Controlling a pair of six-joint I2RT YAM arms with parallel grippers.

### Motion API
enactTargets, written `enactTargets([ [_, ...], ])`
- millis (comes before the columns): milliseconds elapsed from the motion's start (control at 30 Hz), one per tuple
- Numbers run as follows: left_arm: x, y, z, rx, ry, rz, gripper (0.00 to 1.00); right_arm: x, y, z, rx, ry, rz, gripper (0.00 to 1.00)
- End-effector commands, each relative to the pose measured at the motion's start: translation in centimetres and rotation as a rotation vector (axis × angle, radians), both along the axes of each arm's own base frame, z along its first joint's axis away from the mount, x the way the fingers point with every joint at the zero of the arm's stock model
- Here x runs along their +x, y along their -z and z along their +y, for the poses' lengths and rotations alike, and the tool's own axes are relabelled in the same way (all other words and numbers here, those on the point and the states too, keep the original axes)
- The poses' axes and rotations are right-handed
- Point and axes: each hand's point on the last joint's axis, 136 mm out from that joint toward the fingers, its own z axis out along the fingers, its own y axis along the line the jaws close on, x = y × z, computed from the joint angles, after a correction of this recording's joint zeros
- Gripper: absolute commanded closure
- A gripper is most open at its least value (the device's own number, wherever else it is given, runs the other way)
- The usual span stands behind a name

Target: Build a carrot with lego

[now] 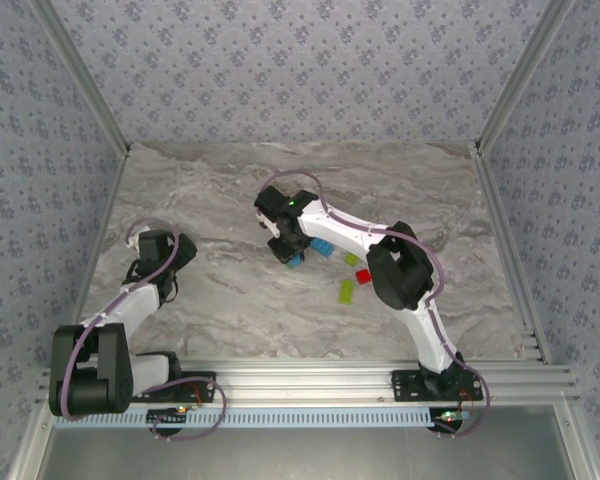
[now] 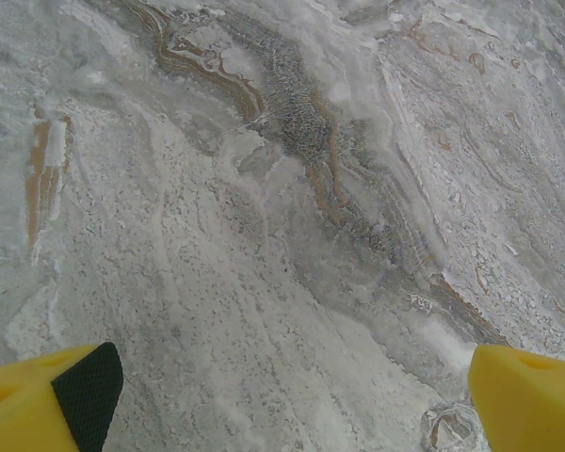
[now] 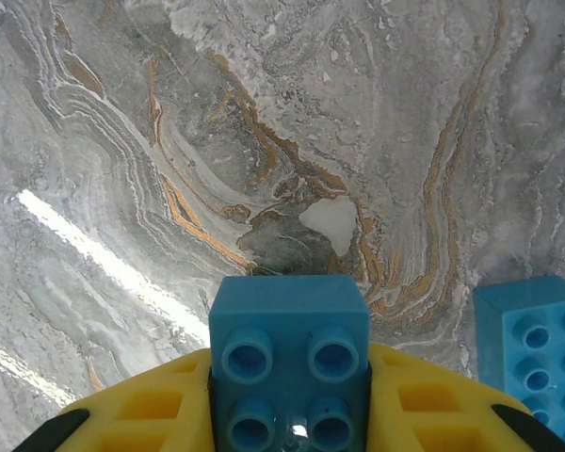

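Right wrist view: the right gripper (image 3: 290,419) pinches a blue brick (image 3: 288,311), a second blue brick (image 3: 535,334) just beside; the left gripper (image 2: 292,400) gapes wide above the marble table (image 2: 264,188).

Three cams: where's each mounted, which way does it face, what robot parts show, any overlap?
Top external: above and behind the bases, looking down on the grey marble-patterned table; both arms, left end effector, right end effector.
Left wrist: on the left arm, facing down at the table; its yellow fingertips stand wide apart.
Right wrist: facing down; yellow fingers clamp a small blue studded plastic brick, a second blue brick beside it.
Shared: top and right wrist both show the blue bricks.
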Motion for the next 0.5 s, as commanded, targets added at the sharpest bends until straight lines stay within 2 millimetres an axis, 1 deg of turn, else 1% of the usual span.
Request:
enactTargets([
  [0,0.9,-0.9,0.1,0.009,-0.007,-0.022,0.04,-0.6,0.3,-0.1,-0.016,-0.032,0.027,0.75],
  [100,0.9,-0.9,0.1,0.009,-0.007,-0.022,0.04,-0.8,0.6,-0.3,-0.024,-0.034,0.034,0.74],
  [167,0.9,-0.9,0.1,0.009,-0.007,-0.022,0.04,-0.8,0.8,-0.3,-0.025,-0.035,0.035,0.71],
  [300,0.9,-0.9,0.1,0.009,-0.007,-0.022,0.04,-0.8,0.6,-0.4,-0.027,-0.033,0.029,0.62],
  [367,0.9,-0.9,0.1,0.009,-0.007,-0.022,0.04,-0.6,0.3,-0.4,-0.022,-0.031,0.022,0.59],
  [467,0.9,-0.9,0.1,0.009,-0.006,-0.021,0.04,-0.4,-0.6,-0.2,0.002,-0.028,0.014,0.51],
])
